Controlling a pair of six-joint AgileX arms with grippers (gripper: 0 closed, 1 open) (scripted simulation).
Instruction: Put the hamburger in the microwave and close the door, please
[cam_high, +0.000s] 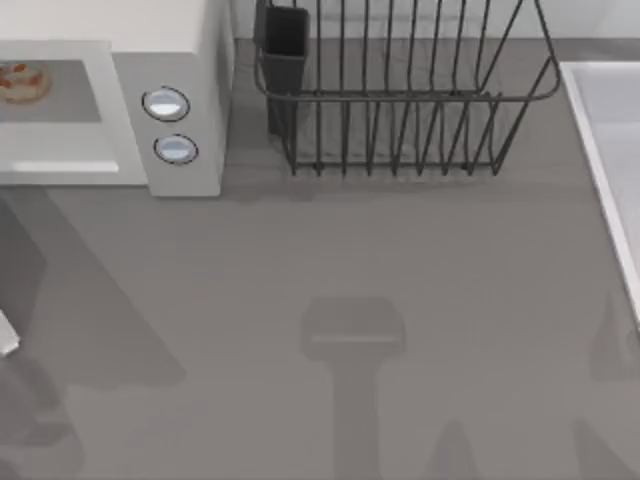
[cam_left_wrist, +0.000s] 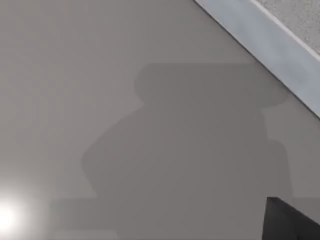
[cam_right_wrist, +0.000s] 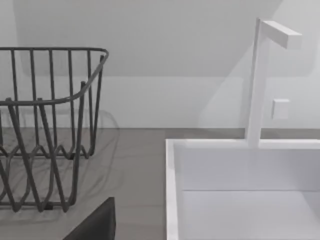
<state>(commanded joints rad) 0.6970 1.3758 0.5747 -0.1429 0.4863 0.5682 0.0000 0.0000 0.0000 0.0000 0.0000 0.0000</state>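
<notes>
Already the hamburger (cam_high: 22, 82) sits inside the microwave (cam_high: 170, 60) (far-left edge).

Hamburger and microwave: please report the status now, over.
Hamburger sits inside the microwave. Cavity open at the front, door not closed across it. Dish rack stands right of the microwave, apart from it. Nothing blocking the opening.

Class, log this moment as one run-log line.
hamburger: inside microwave | door: open | dish rack: right of microwave | step left: close door
</notes>
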